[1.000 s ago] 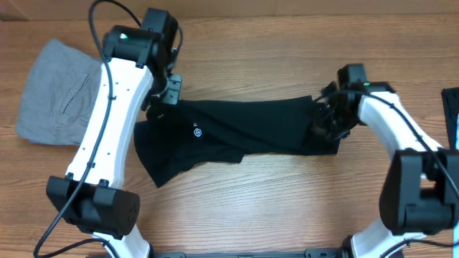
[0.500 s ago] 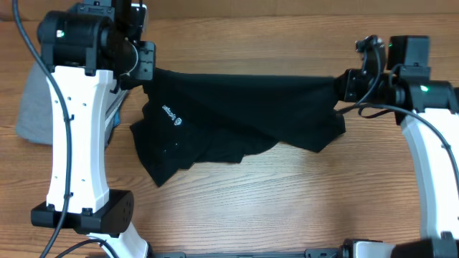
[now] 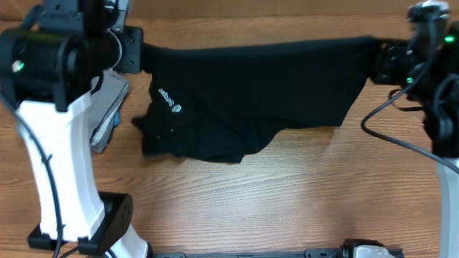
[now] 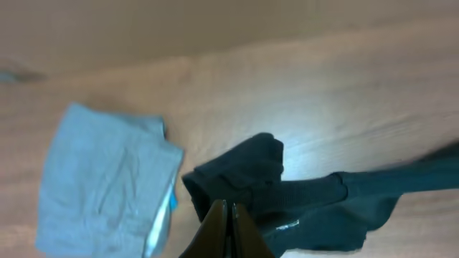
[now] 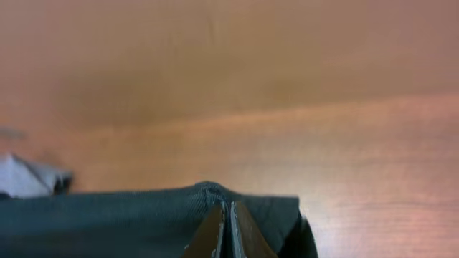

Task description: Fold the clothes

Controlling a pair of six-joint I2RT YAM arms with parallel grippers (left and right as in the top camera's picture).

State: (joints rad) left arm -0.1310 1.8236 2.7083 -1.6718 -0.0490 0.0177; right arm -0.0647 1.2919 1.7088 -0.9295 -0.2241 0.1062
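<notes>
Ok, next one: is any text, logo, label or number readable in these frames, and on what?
White logo print on the black garment: too small and blurred to read.
Small white mark on the same garment, left wrist view: blurred, unreadable.
Nothing else in view bears any lettering that can be made out.

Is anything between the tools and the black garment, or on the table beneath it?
Nothing visible. The left tool and right tool pinch the black garment directly. Bare table beneath; grey trousers lie beside its left end.
</notes>
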